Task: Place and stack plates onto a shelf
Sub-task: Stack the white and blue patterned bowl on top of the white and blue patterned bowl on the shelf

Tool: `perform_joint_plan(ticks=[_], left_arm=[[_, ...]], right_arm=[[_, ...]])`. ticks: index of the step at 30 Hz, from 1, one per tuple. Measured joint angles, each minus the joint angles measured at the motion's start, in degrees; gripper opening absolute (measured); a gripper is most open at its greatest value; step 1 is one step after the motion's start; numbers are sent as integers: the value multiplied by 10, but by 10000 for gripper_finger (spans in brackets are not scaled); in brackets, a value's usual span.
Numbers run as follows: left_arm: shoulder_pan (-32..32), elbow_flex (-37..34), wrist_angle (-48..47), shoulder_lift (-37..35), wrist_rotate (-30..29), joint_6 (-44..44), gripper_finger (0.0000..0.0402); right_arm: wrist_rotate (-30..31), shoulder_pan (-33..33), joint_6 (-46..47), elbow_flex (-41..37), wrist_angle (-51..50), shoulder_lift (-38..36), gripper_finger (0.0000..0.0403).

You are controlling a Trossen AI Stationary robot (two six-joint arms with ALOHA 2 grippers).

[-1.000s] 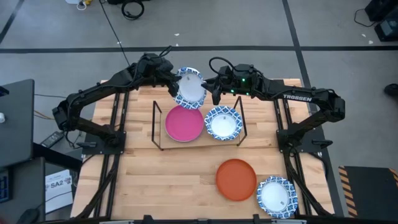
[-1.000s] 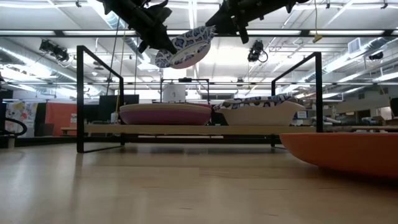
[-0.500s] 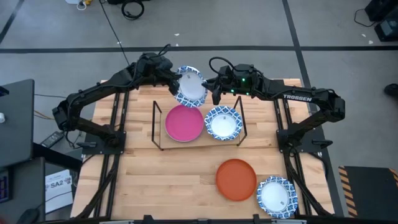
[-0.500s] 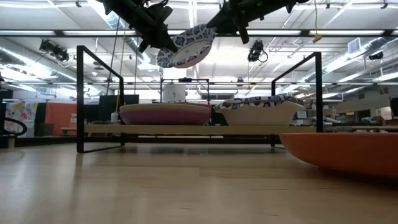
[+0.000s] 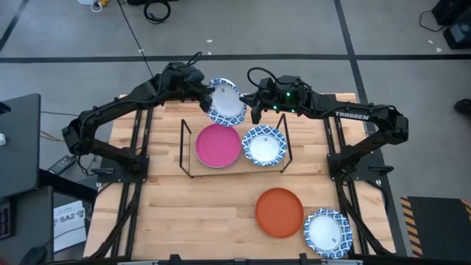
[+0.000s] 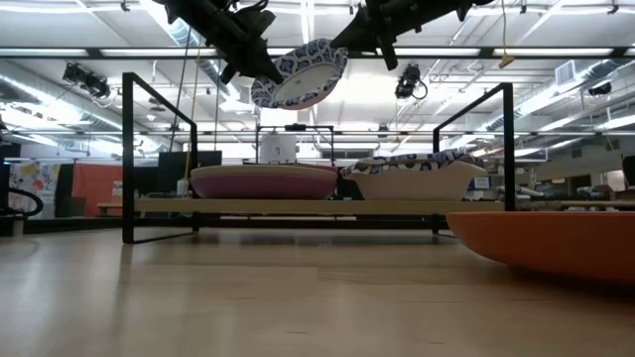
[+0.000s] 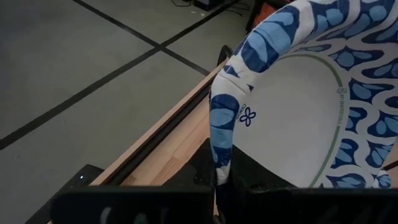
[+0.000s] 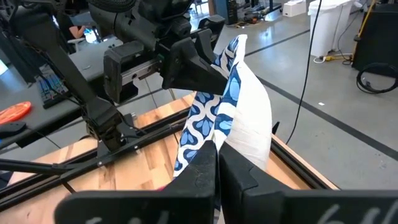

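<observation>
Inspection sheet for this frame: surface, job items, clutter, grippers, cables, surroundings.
Surface: wooden table.
Job items: shelf holds magenta plate and patterned plate; orange plate and another patterned plate on table; third patterned plate held tilted in the air behind the shelf.
Clutter: nothing seen.
Grippers: left gripper and right gripper both pinch the raised plate's rim.
Cables: black cable on right arm; cables on floor.
Surroundings: grey floor, workshop behind.

Two matte black jointed arms, white TROSSEN lettering on the right arm [image 5: 352,115], green light at its wrist, looping black cables, blocky dark fingers [image 8: 205,177].
</observation>
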Motion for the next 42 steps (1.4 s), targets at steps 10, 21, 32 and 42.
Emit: perform_joint_plan(ticks=[10, 21, 32, 42], left_arm=[[-1, 0, 0, 0, 3, 0, 68], [-1, 0, -3, 0, 5, 0, 102], [0, 0, -8, 0, 55, -1, 103], [0, 0, -14, 0, 105, -1, 103]], right_arm=[[-1, -4, -1, 0, -4, -1, 4], [-10, -36, 15, 0, -109, -28, 4], [-45, -61, 21, 0, -220, -49, 4], [-73, -75, 10, 0, -308, -49, 3]])
